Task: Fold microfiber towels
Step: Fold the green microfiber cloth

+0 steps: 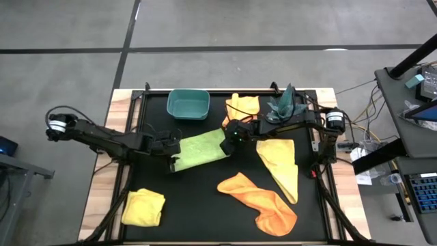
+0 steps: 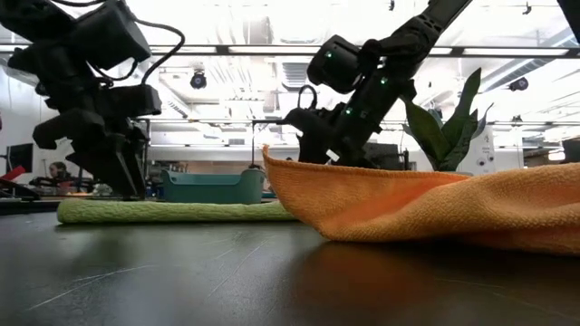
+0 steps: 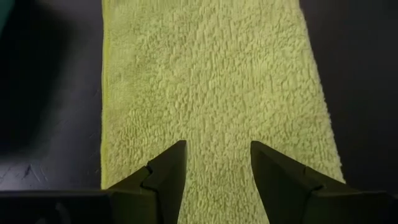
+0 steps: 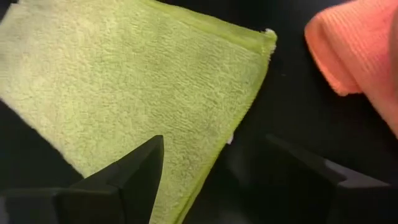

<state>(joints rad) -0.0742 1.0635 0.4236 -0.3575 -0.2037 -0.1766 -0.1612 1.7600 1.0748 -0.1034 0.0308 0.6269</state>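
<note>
The orange towel [image 2: 435, 204] lies nearest. Mid-desk, the folded green towel [image 1: 199, 149] has both tools over its ends: left tool [image 1: 175, 147] apart, right tool [image 1: 229, 137] wide apart. Either could snag and drag the fold open.
</note>
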